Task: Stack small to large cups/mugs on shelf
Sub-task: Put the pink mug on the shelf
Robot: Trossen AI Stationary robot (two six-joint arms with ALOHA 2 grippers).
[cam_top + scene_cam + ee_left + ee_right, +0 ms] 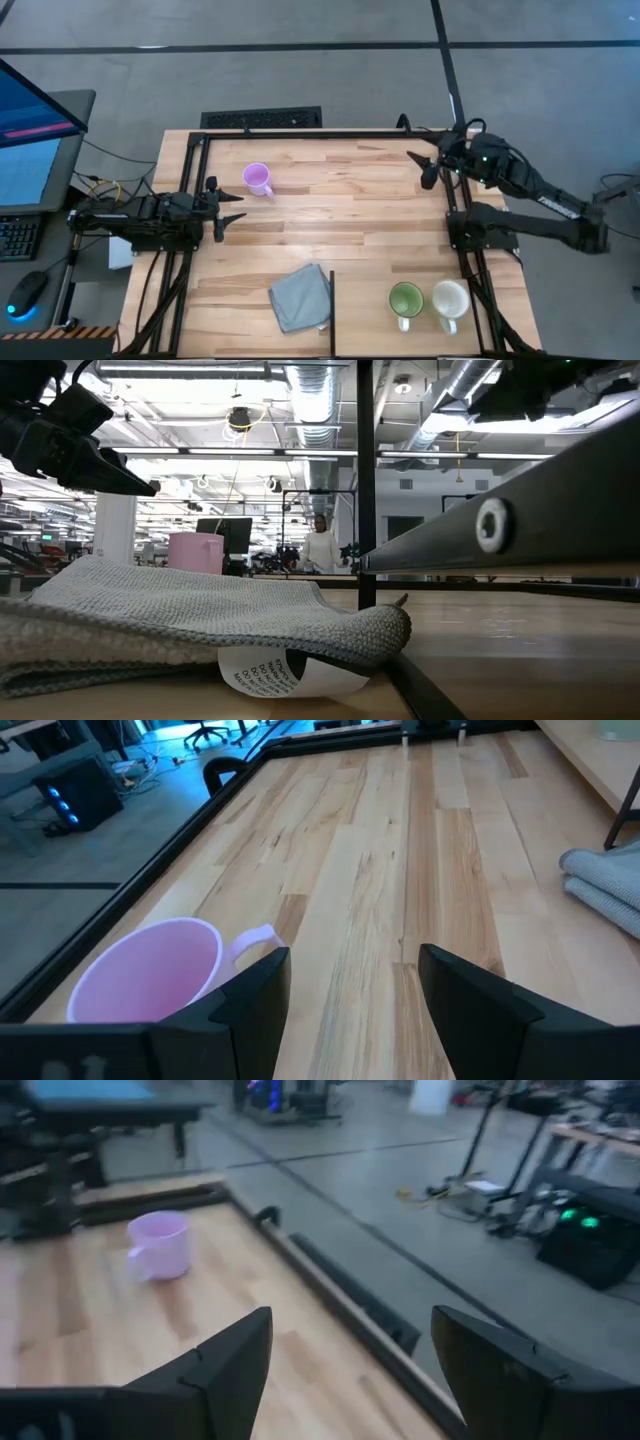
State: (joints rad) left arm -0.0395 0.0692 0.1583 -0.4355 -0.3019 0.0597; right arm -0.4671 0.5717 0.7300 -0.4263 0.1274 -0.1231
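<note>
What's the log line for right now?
left gripper: open, empty | right gripper: open, empty | purple mug: table, alone | green mug, white mug: side by side

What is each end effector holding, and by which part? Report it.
Nothing is held. The left end effector and right end effector are both open and empty; the purple mug stands free on the table.

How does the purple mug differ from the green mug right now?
Colour: the purple mug is lilac, the green mug green. Size: the purple mug looks smaller than the green mug in the high view. Place: the purple mug stands alone on the open table near the left gripper; the green mug sits at the opposite edge, right beside the cream mug. Shared: both upright, handled, held by no gripper.
</note>
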